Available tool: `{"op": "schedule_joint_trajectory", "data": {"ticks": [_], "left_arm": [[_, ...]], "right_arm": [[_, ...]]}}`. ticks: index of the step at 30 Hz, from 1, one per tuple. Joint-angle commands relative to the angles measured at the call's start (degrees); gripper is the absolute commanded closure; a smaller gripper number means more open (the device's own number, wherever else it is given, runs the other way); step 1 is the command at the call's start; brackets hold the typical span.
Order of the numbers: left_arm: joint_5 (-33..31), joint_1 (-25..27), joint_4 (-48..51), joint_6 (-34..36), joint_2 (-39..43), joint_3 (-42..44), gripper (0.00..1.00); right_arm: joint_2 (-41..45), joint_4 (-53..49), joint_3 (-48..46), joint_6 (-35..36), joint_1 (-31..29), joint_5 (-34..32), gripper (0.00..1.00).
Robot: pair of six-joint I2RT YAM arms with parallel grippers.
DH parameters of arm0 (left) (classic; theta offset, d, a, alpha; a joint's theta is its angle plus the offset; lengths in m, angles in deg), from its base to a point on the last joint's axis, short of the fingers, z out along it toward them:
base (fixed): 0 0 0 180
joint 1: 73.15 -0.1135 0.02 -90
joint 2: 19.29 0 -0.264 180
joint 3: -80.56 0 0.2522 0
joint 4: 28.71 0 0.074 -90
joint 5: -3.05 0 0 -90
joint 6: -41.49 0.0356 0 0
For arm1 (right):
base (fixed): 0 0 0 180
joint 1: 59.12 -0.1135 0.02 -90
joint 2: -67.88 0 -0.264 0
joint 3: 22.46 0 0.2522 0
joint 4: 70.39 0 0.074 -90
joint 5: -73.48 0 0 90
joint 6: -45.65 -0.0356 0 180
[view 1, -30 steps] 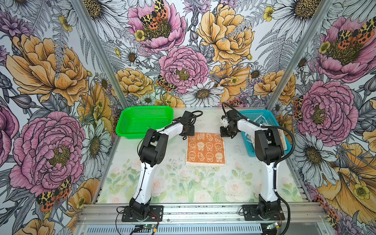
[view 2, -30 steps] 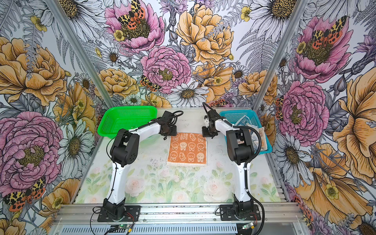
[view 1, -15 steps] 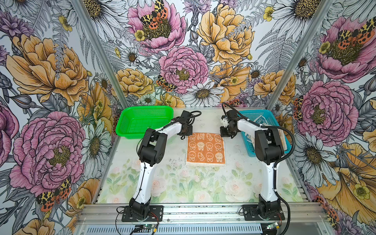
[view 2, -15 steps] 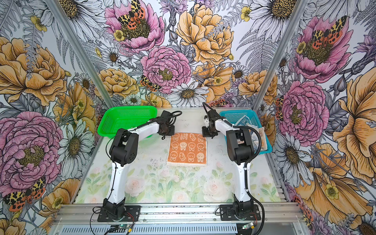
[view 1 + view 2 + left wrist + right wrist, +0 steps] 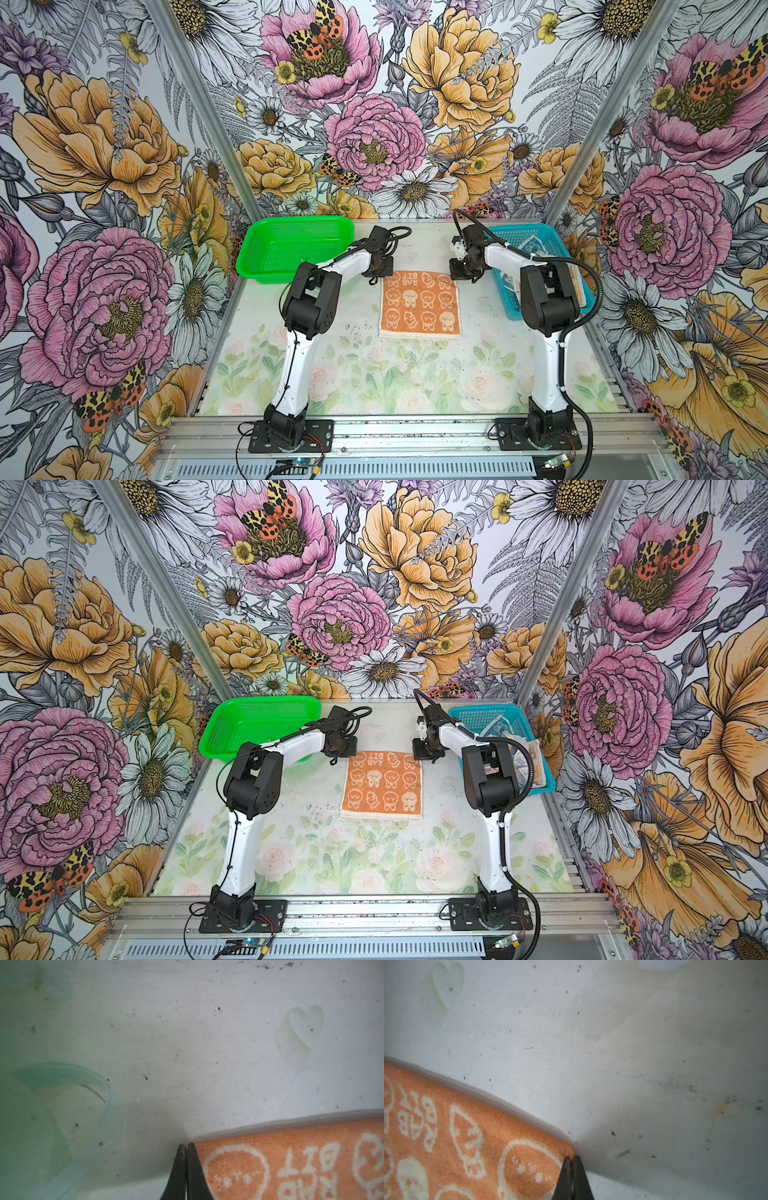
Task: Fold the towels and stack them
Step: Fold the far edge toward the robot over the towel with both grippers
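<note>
**Left jaws now shut on the far corner**

The left gripper (image 5: pixel 185 1147) has just closed, its tips pressed together at the far-left corner of the orange towel (image 5: pixel 419 305). The right gripper (image 5: pixel 572 1158) stays pinched shut at the far-right corner. The towel lies flat mid-table (image 5: pixel 415 374). Both corners look held, so the fold toward the front edge can start.

Floral walls (image 5: pixel 374 124) in pink, orange and white closed three sides, joined by grey metal posts (image 5: pixel 199 104). The pale table (image 5: pixel 374 374) carried a faded rose print and dark specks. A faint heart mark (image 5: pixel 301 1028) lay ahead of the left fingers (image 5: pixel 180 1167), well apart. Light was even.
</note>
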Motion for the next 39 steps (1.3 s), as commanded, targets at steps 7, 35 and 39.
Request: {"op": "schedule_joint_trajectory", "data": {"ticks": [7, 35, 39], "left_arm": [[3.6, -2.3, -4.4, -1.7, 8.6, 4.7, 1.00], [5.0, 0.0, -16.6, -8.8, 32.1, 35.7, 1.00], [5.2, 1.8, -18.3, -11.6, 34.1, 41.3, 1.00]], "right_arm": [[6.5, -0.1, -0.7, -1.5, 0.4, 2.8, 1.00], [26.0, 3.4, -24.7, -6.1, -3.4, 0.0, 1.00], [26.9, 5.6, -30.0, -7.5, -3.8, -1.1, 1.00]]}}
